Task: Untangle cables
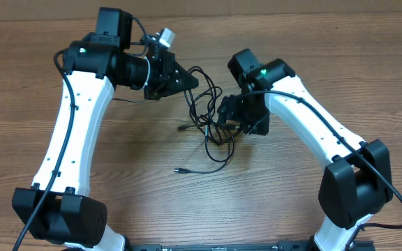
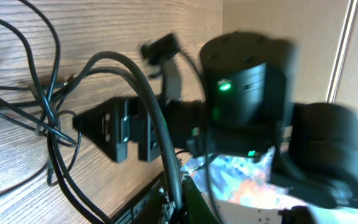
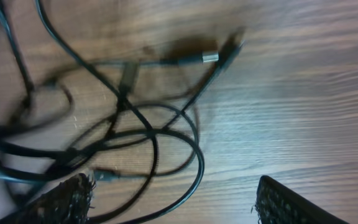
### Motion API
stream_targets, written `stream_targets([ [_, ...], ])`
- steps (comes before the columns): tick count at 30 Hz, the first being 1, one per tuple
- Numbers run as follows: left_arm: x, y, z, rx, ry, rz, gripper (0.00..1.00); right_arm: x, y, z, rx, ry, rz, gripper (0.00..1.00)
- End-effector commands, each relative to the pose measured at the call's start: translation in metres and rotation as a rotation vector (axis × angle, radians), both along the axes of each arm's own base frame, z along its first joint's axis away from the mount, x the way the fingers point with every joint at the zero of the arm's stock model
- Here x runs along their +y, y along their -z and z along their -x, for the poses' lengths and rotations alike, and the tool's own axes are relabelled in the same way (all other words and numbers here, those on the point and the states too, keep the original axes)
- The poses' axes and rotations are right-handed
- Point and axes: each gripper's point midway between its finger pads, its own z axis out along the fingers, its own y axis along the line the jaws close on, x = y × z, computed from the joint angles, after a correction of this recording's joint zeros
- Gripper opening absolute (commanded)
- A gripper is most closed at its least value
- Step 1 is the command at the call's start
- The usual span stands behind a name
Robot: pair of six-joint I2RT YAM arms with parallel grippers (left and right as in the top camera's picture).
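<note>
The cables (image 1: 208, 118) are thin black cords tangled in loose loops at the table's middle, with one strand ending in a plug (image 1: 179, 169) toward the front. My left gripper (image 1: 190, 82) is at the tangle's upper left, shut on a black cord (image 2: 160, 124) that runs up between its fingers (image 2: 182, 202). My right gripper (image 1: 232, 115) hangs over the tangle's right side. In the right wrist view its fingers (image 3: 173, 202) are spread wide, with cord loops (image 3: 166, 134) and a silvery plug (image 3: 210, 58) on the wood below them.
The wooden table (image 1: 292, 202) carries the cords. The right arm's black wrist (image 2: 241, 93) fills much of the left wrist view. Both arm bases stand at the front edge.
</note>
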Motion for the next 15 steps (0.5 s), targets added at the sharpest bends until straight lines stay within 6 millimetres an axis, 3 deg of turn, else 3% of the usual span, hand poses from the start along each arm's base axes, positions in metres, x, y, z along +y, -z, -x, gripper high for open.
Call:
stream_targets([
  [1, 0.013, -0.013, -0.004, 0.038, -0.091, 0.000, 0.04, 0.025, 0.011, 0.022, 0.065, -0.136, -0.153, 0.83],
  [5, 0.015, -0.014, -0.004, 0.070, -0.107, 0.014, 0.04, 0.030, 0.027, 0.031, 0.076, -0.156, -0.167, 0.83],
  [9, 0.007, -0.028, 0.001, 0.062, -0.056, 0.101, 0.04, 0.033, 0.045, 0.031, 0.050, -0.166, -0.175, 0.82],
  [12, 0.002, -0.039, 0.005, 0.058, -0.020, 0.167, 0.04, 0.034, 0.059, 0.033, 0.036, -0.172, -0.181, 0.61],
  [15, 0.000, -0.046, 0.008, 0.046, 0.010, 0.208, 0.04, 0.026, 0.071, 0.037, 0.041, -0.158, -0.148, 0.23],
])
